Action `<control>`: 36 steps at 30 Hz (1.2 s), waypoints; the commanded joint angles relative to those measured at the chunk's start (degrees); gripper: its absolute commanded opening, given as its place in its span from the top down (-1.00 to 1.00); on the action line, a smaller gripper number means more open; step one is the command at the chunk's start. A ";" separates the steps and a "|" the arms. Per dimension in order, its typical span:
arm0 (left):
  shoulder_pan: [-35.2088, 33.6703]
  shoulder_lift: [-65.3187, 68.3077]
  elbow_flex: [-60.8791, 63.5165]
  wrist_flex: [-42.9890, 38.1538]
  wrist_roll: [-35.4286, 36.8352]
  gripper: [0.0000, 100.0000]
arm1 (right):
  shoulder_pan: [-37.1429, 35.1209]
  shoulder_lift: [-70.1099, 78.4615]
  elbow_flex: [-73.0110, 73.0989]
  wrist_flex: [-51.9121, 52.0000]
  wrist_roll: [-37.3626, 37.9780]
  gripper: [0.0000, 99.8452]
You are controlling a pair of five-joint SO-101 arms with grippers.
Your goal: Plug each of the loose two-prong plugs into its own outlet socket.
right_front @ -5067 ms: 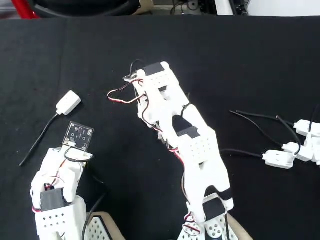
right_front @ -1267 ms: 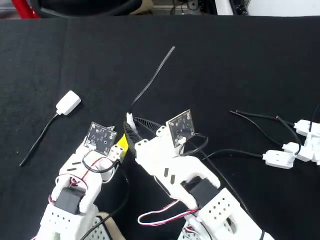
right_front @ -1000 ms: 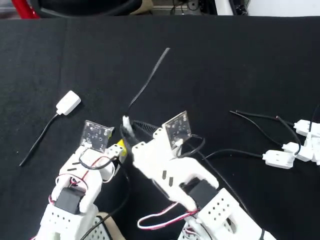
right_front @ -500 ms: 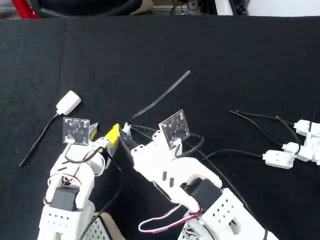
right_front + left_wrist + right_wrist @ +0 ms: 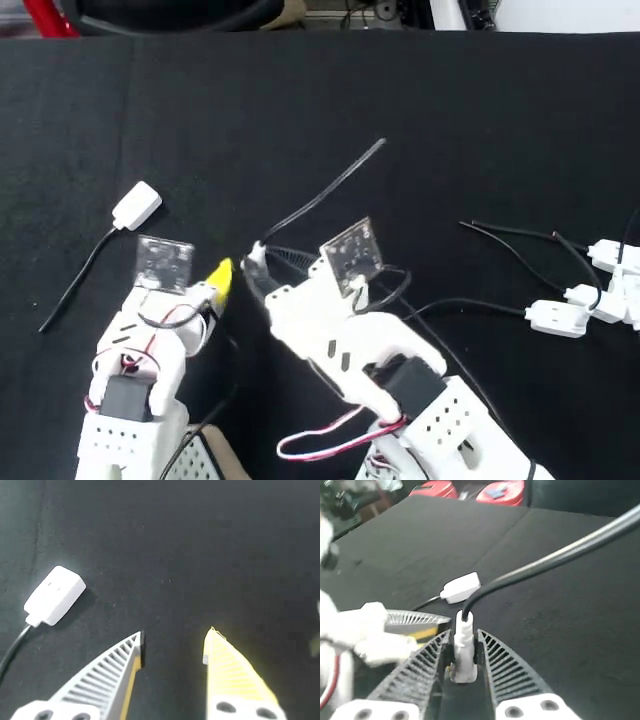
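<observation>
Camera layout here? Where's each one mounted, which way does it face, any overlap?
High view: fixed above, looking down on the black table; shows both arms, left gripper and right gripper.
Left wrist view: on the left wrist, looking past its own open fingers at a white corded block.
Right wrist view: on the right wrist, looking past its own fingers, shut on a plug; left gripper beyond.
Shared: all three show the white corded block.

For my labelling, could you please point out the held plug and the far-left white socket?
held plug (image 5: 463, 650), right wrist view, its white body.
white socket (image 5: 55, 596), left wrist view, its top face.
</observation>
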 commanded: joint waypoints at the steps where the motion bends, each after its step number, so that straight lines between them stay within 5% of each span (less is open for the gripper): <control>1: 4.62 -0.62 -0.48 1.93 -10.81 0.59 | 1.76 -0.57 -3.03 -2.20 -5.98 0.98; 9: 5.85 -0.62 -2.59 2.37 -7.74 0.59 | -4.04 -0.13 -0.66 -3.69 -7.38 0.98; 17: 4.88 -0.62 -6.20 2.29 3.43 0.58 | -6.24 -0.04 -0.75 -2.46 -4.84 0.98; 26: -2.77 -0.70 -5.85 -2.64 3.87 0.59 | -7.30 0.04 -4.88 3.96 -4.40 0.98; 36: -3.56 -0.70 -5.67 -2.55 3.52 0.59 | -10.46 10.15 -6.73 2.20 -1.58 0.98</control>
